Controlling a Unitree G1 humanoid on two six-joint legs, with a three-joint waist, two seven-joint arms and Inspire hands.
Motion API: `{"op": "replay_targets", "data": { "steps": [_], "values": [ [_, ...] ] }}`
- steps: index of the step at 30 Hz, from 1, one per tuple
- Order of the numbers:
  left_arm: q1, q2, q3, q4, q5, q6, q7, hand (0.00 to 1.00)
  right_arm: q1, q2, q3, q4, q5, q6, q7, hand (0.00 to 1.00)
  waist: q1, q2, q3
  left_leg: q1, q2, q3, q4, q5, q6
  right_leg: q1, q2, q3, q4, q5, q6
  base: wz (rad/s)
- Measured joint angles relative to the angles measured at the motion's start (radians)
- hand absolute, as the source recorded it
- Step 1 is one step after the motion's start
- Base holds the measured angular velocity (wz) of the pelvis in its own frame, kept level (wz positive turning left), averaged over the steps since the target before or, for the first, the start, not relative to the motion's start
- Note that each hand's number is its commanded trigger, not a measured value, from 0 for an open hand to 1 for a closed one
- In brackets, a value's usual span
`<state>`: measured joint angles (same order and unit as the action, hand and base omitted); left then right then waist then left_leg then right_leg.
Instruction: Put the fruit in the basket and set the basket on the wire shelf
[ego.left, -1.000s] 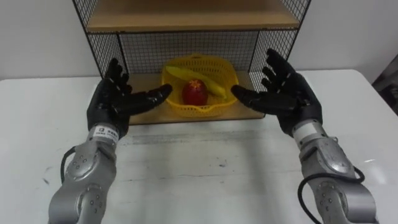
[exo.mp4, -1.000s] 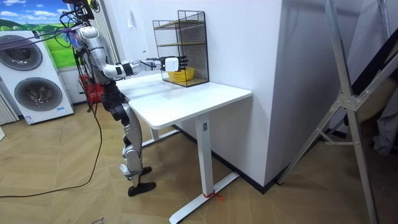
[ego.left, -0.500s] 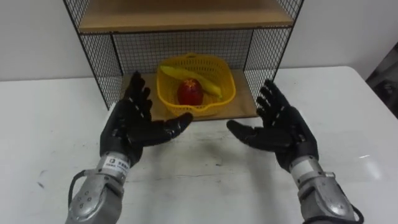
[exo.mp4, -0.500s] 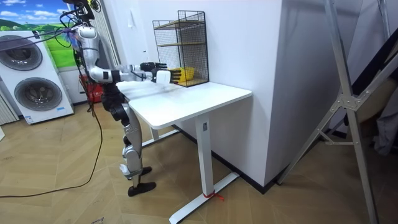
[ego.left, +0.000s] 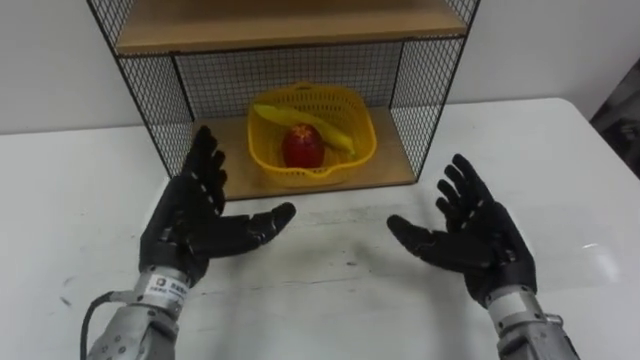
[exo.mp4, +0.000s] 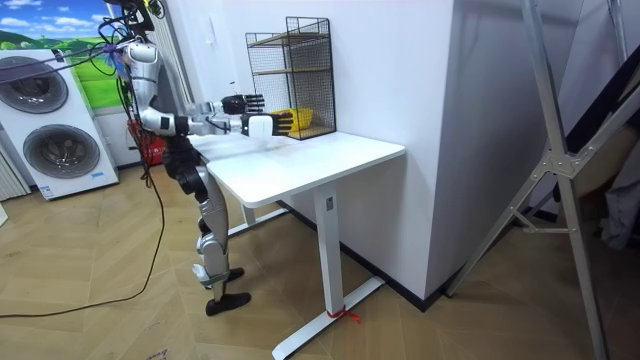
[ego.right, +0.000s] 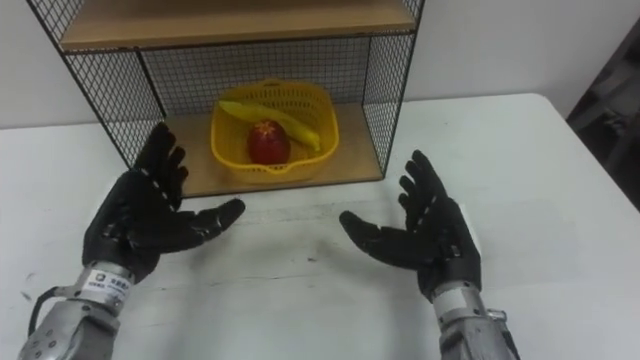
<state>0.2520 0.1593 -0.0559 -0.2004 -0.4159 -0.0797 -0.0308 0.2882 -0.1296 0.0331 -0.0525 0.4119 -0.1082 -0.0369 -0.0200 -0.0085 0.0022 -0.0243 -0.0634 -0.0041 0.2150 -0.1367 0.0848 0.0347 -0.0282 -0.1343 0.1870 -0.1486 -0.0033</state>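
My left hand (ego.left: 190, 225) and right hand (ego.left: 480, 245) hang spread and empty over the tabletop's (ego.left: 330, 275) middle; the shelved basket (ego.left: 310, 174) looks light, springy, best gripped at opposite rims.

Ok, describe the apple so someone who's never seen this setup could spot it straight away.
At the back of the white table stands a black wire shelf with wooden boards. On its lowest board sits a yellow basket, and the red apple lies in it. It is the round red fruit, beside the long yellow banana.
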Motion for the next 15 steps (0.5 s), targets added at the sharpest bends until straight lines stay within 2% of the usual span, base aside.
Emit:
{"op": "replay_targets", "data": {
  "steps": [2, 3, 7, 8, 9, 11, 12, 14, 15],
  "values": [
    [0.024, -0.002, 0.073, -0.073, 0.051, -0.052, 0.007, 0.00, 0.029, 0.000, -0.055, -0.050, -0.041, -0.045, -0.075, 0.00, 0.000, 0.004, -0.0003, -0.002, 0.000, -0.002, 0.000, 0.000, 0.000, 0.000, 0.000, -0.004, -0.001, 0.000, 0.000, 0.02],
    [0.028, -0.003, 0.092, -0.090, 0.068, -0.064, 0.017, 0.00, 0.033, 0.000, -0.071, -0.057, -0.049, -0.060, -0.098, 0.00, 0.001, 0.004, -0.0003, -0.001, 0.000, -0.001, -0.001, 0.000, 0.000, 0.000, 0.000, -0.004, -0.001, 0.000, 0.000, 0.03],
    [0.043, -0.005, 0.232, -0.201, 0.145, -0.146, 0.160, 0.00, 0.062, 0.001, -0.221, -0.146, -0.090, -0.142, -0.305, 0.00, 0.014, 0.012, -0.0050, -0.001, -0.001, -0.002, -0.002, 0.000, 0.000, 0.001, -0.001, -0.008, -0.001, 0.000, 0.001, 0.00],
    [0.047, -0.007, 0.289, -0.230, 0.145, -0.175, 0.216, 0.00, 0.066, 0.000, -0.277, -0.161, -0.122, -0.173, -0.366, 0.00, 0.016, 0.014, -0.0061, 0.000, -0.001, -0.002, -0.002, 0.000, -0.001, 0.001, 0.000, -0.007, -0.001, 0.000, 0.001, 0.00],
    [0.049, -0.007, 0.317, -0.243, 0.145, -0.191, 0.248, 0.00, 0.066, 0.000, -0.305, -0.165, -0.138, -0.186, -0.398, 0.00, 0.017, 0.014, -0.0067, 0.000, -0.001, -0.002, -0.002, 0.001, -0.001, 0.001, 0.000, -0.005, 0.000, 0.000, 0.001, 0.00],
    [0.055, -0.006, 0.442, -0.284, 0.150, -0.247, 0.378, 0.00, 0.067, 0.000, -0.425, -0.180, -0.176, -0.229, -0.532, 0.00, 0.029, 0.014, -0.0070, 0.008, -0.001, -0.002, -0.006, 0.001, -0.001, 0.005, 0.000, -0.006, -0.001, 0.000, 0.001, 0.00],
    [0.055, -0.006, 0.479, -0.293, 0.155, -0.254, 0.411, 0.00, 0.067, 0.000, -0.453, -0.185, -0.189, -0.236, -0.565, 0.00, 0.032, 0.014, -0.0070, 0.013, -0.001, -0.002, -0.012, 0.002, -0.002, 0.006, 0.000, -0.006, 0.000, -0.001, 0.001, 0.00],
    [0.059, -0.003, 0.617, -0.321, 0.174, -0.290, 0.545, 0.00, 0.068, -0.001, -0.561, -0.205, -0.216, -0.268, -0.685, 0.00, 0.046, 0.010, -0.0074, 0.019, -0.001, -0.002, -0.015, 0.002, -0.003, 0.004, -0.001, -0.006, 0.002, -0.006, 0.005, -0.02],
    [0.059, -0.001, 0.647, -0.323, 0.175, -0.301, 0.577, 0.00, 0.068, -0.003, -0.589, -0.206, -0.217, -0.276, -0.712, 0.00, 0.050, 0.009, -0.0078, 0.019, -0.001, -0.002, -0.015, 0.002, -0.004, 0.004, -0.001, -0.006, 0.002, -0.008, 0.008, 0.00]
  ]
}}
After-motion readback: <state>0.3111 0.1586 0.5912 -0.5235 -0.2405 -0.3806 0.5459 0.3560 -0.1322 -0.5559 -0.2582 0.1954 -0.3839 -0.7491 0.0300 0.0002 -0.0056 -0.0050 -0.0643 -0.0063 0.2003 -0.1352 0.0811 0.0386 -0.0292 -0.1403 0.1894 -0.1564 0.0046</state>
